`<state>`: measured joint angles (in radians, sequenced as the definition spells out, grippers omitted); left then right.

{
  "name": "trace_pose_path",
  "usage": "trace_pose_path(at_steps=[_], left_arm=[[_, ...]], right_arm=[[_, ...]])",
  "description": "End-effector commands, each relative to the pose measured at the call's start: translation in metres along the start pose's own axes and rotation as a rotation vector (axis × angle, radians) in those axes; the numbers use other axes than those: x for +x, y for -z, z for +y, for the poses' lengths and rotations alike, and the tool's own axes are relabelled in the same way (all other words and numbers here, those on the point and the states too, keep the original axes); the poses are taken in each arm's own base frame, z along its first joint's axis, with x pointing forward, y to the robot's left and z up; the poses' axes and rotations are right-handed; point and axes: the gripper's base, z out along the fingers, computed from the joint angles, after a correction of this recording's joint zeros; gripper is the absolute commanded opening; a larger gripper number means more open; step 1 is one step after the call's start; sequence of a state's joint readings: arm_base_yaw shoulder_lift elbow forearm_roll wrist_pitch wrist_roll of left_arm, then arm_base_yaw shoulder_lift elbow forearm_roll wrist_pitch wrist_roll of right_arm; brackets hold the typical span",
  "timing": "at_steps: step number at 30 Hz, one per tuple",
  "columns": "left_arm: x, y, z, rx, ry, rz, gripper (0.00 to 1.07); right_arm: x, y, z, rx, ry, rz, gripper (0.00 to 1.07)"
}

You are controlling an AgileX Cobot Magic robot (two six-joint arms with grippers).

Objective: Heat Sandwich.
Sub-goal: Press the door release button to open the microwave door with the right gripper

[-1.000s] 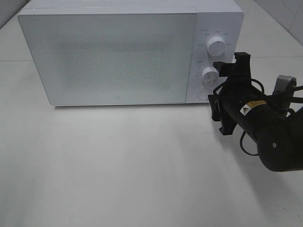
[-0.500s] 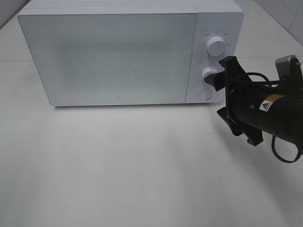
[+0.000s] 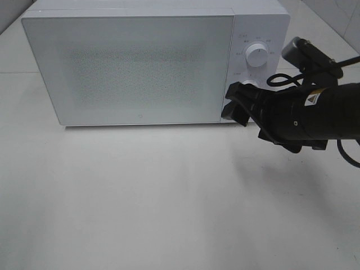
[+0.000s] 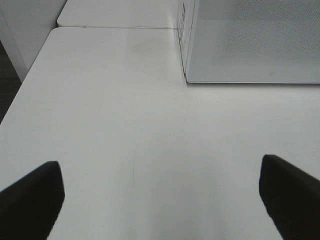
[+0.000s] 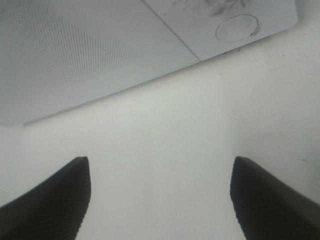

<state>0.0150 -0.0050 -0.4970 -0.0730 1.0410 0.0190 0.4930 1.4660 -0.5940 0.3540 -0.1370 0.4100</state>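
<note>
The sandwich is out of view. A white microwave (image 3: 129, 67) stands at the back of the table with its door shut. My right gripper (image 3: 234, 104) is open and hangs low in front of the microwave's control panel, near the door's right edge. It covers the round button and part of the lower knob. In the right wrist view, the right gripper (image 5: 160, 200) has nothing between its dark fingers (image 5: 50, 200). The microwave's door (image 5: 75, 50) and round button (image 5: 237, 27) lie just beyond. My left gripper (image 4: 160, 200) is open and empty over bare table, left of the microwave (image 4: 250, 40).
The upper knob (image 3: 257, 56) on the control panel is uncovered. White tabletop (image 3: 140, 197) spreads in front of the microwave. The table's left edge (image 4: 20, 95) drops off beside a second white surface (image 4: 115, 12) behind it.
My right arm has swung left and turned, bringing its gripper from right of the control panel to low in front of it. The microwave has not moved.
</note>
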Motion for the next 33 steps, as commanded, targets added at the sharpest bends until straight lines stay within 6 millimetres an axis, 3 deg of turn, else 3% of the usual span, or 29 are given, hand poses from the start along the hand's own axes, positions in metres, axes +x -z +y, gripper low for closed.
trace_pose_path(at_steps=[1,4,12,19,33], left_arm=[[0.002,0.003,-0.001,0.005,0.007,-0.031,1.00],[0.002,0.003,-0.001,0.005,0.007,-0.031,1.00],[0.002,0.003,-0.001,0.005,0.007,-0.031,1.00],[0.002,0.003,-0.001,0.005,0.007,-0.031,1.00],[0.002,0.003,-0.001,0.005,0.007,-0.031,1.00]], right_arm=[[-0.004,0.004,0.006,0.004,0.154,0.054,0.76],[-0.006,0.006,0.012,0.012,0.309,0.129,0.76],[-0.005,0.019,0.009,0.062,0.493,0.225,0.76],[-0.010,0.058,0.004,0.132,0.671,0.242,0.76],[-0.007,0.131,-0.004,0.166,0.691,0.227,0.76]])
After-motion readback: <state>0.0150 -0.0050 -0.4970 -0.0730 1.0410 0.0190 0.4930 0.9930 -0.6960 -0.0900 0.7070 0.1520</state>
